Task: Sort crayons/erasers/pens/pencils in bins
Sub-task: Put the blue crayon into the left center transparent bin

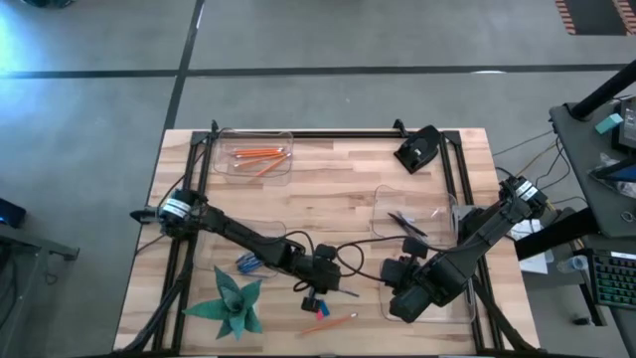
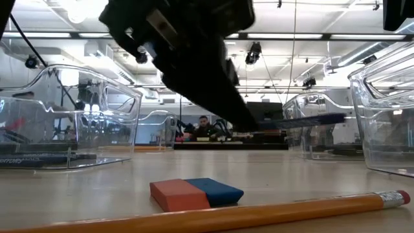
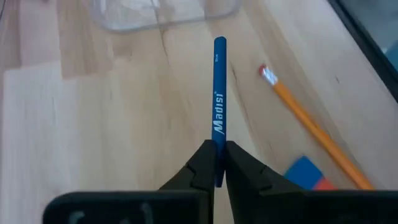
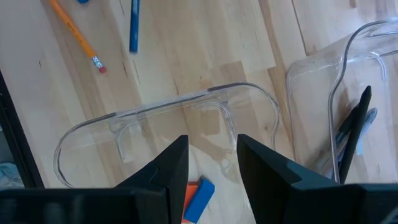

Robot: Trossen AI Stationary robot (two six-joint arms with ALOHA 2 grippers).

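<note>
- Our left gripper [image 3: 219,163] has its fingers pinched on a blue pen [image 3: 218,93], near the table's front middle.
- A loose pencil [image 3: 305,121] and an eraser [image 3: 306,173] lie on the table just beside it.
- Our right gripper [image 4: 212,163] hangs with fingers spread over a clear bin [image 4: 168,118] holding an eraser; another bin [image 1: 412,221] has pens.
- Step: pen grasped. Next, we judge: lift, carry to the pen bin, release.
</note>
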